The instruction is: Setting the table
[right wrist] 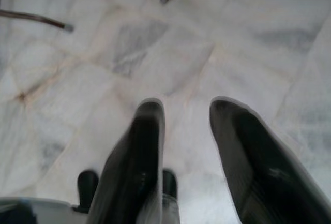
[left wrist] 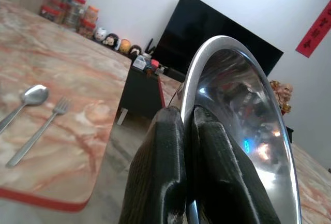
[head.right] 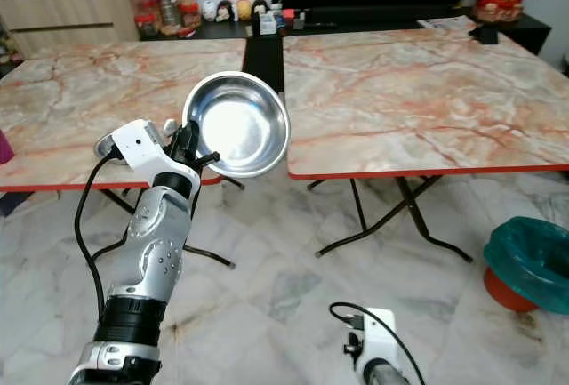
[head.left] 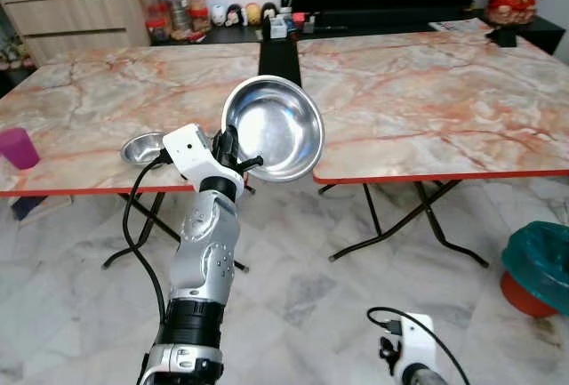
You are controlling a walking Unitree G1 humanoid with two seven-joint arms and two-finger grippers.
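Observation:
My left gripper is raised in front of the gap between two marble-topped tables. It is shut on the rim of a shiny steel bowl, which stands tilted on edge with its hollow facing me. In the left wrist view both fingers pinch that rim. A second, smaller steel bowl sits on the left table near its front edge. A spoon and a fork lie side by side on that table. My right gripper hangs low over the floor, open and holding nothing.
A purple cup stands at the left table's front left. The right table is bare marble. Folding legs spread under both tables. A bin with a teal bag stands on the floor at right. Jars and a TV console line the back wall.

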